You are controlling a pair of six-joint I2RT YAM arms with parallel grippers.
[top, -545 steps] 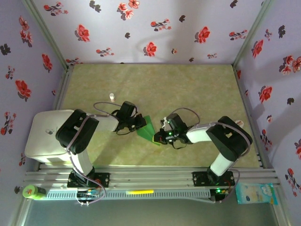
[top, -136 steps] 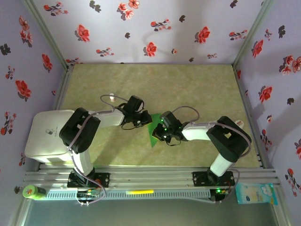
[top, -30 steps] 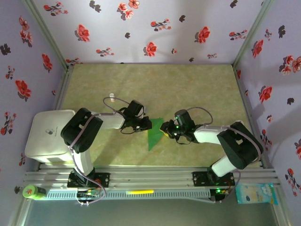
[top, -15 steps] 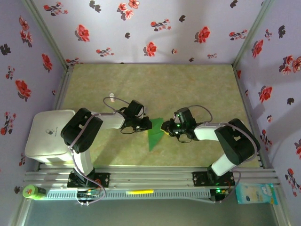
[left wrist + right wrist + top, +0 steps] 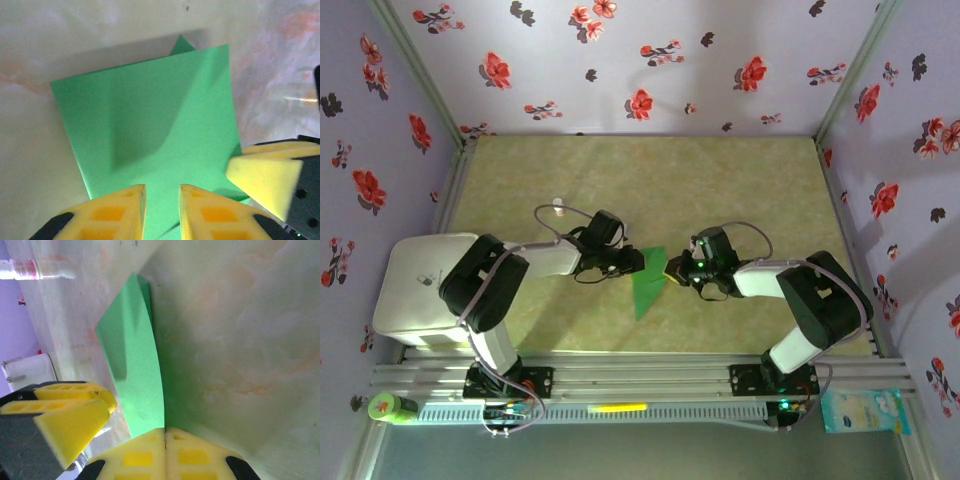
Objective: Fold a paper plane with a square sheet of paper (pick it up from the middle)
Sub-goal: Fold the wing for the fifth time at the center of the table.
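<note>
Far half of the desk [image 5: 720, 180]: bare and open from side to side, apart from a small white bottle [image 5: 558, 206] standing towards the left.
Middle: crowded. The left claw [image 5: 638, 262] and right claw [image 5: 672, 270] sit close together at the green paper [image 5: 647, 288]. The right claw pinches the paper's edge, so part of it stands raised off the desk.
Near strip: open desk between the two arms, in front of the paper.
Left side: a white box [image 5: 415, 285] blocks the near-left corner.
Right side: bare desk beyond the right arm, apart from a small round whitish thing near the edge.
Bounds: flowered walls [image 5: 640, 70] close the back and both sides.
</note>
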